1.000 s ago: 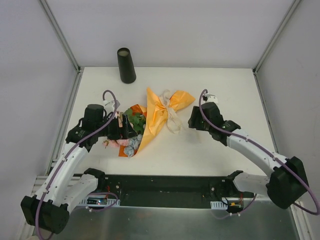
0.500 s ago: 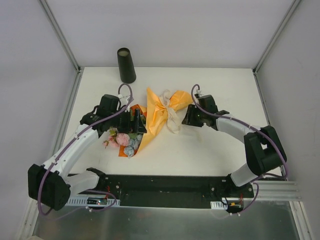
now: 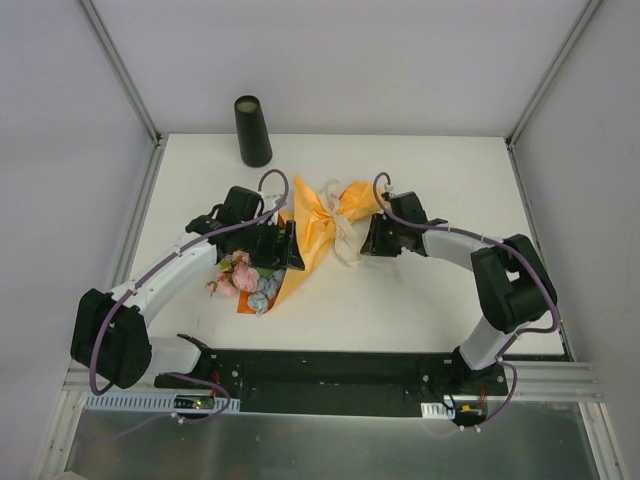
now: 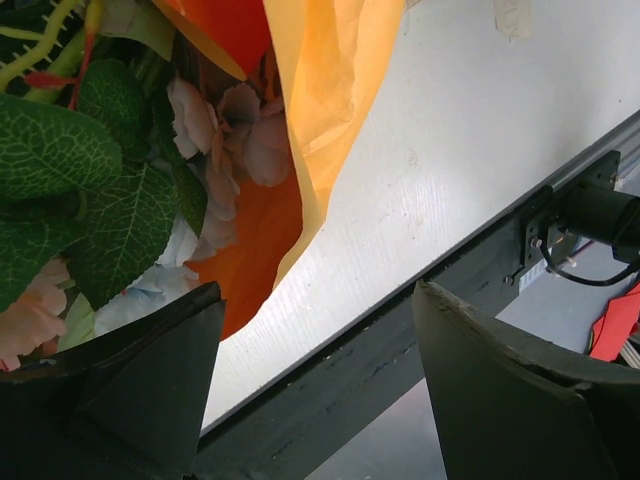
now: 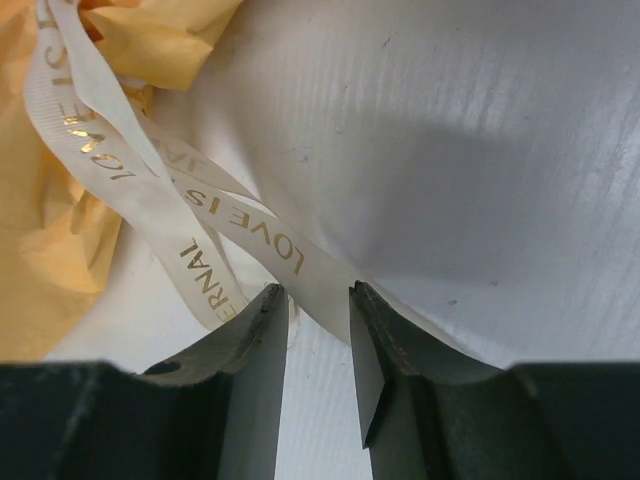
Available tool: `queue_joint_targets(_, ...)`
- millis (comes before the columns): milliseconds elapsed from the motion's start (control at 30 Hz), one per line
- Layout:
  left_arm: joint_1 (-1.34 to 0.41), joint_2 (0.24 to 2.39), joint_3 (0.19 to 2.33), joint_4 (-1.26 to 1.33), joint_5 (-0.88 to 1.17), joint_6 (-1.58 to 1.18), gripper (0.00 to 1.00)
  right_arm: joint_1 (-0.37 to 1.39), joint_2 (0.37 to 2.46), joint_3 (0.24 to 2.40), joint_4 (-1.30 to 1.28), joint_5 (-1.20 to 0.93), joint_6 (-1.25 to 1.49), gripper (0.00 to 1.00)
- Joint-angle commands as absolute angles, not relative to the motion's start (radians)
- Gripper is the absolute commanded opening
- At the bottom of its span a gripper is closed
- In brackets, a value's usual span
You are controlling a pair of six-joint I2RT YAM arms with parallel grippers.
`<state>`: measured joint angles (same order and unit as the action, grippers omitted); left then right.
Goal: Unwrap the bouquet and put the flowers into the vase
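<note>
The bouquet (image 3: 318, 222) lies mid-table in its orange paper cone (image 4: 330, 90), with the flowers (image 3: 245, 280) spilling from its near-left end. In the left wrist view, pink blooms (image 4: 240, 120) and green leaves (image 4: 60, 160) fill the cone's mouth. My left gripper (image 3: 288, 248) hovers open over the cone's edge, its jaws wide apart and holding nothing (image 4: 318, 290). My right gripper (image 3: 365, 240) is at the cream ribbon (image 5: 240, 215). Its jaws (image 5: 316, 290) stand narrow, with one ribbon tail crossing just at their tips and a gap still showing. The black vase (image 3: 253, 130) stands upright at the back left.
A dark rail (image 3: 330, 365) runs along the table's near edge and shows under the left fingers (image 4: 400, 340). Metal frame posts (image 3: 135, 90) and white walls close in the sides and back.
My left arm has swung right, onto the cone's edge. My right gripper has moved left to the ribbon tails, and its jaws have narrowed.
</note>
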<state>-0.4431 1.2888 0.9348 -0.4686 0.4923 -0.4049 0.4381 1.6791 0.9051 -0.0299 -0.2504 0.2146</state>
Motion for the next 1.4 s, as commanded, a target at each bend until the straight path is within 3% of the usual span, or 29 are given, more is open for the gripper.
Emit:
queue_joint_targets(0, -0.479, 1.302, 0.965, -0.417, 0.465, -0.417, 0.79, 0.439, 1.707, 0.943, -0.005, -0.247, 0.204, 0.35)
queue_joint_targets(133, -0.494, 1.316, 0.96, -0.411, 0.433, -0.429, 0.74, 0.44, 1.709, 0.928, -0.005, -0.232, 0.206, 0.25)
queue_joint_targets(267, -0.499, 1.304, 0.943, -0.413, 0.394, -0.451, 0.69, 0.44, 1.684, 0.923, -0.029, -0.225, 0.225, 0.0)
queue_joint_targets(567, -0.499, 1.122, 0.919, -0.48, 0.229, -0.529, 0.69, 0.463, 1.494, 0.747, -0.005, -0.33, 0.368, 0.0)
queue_joint_targets(900, -0.529, 1.127, 0.919, -0.446, 0.374, -0.603, 0.67, 0.506, 1.304, 0.6, 0.086, -0.345, 0.506, 0.0)
queue_joint_targets(1167, -0.618, 1.203, 0.94, -0.371, 0.426, -0.63, 0.62, 0.517, 1.292, 0.58, 0.121, -0.357, 0.541, 0.0)
queue_joint_targets(1333, -0.643, 1.249, 0.95, -0.36, 0.416, -0.647, 0.62, 0.515, 1.408, 0.604, 0.15, -0.456, 0.531, 0.0)
queue_joint_targets(1367, -0.643, 1.255, 0.946, -0.36, 0.407, -0.652, 0.62, 0.515, 1.432, 0.612, 0.152, -0.457, 0.529, 0.07)
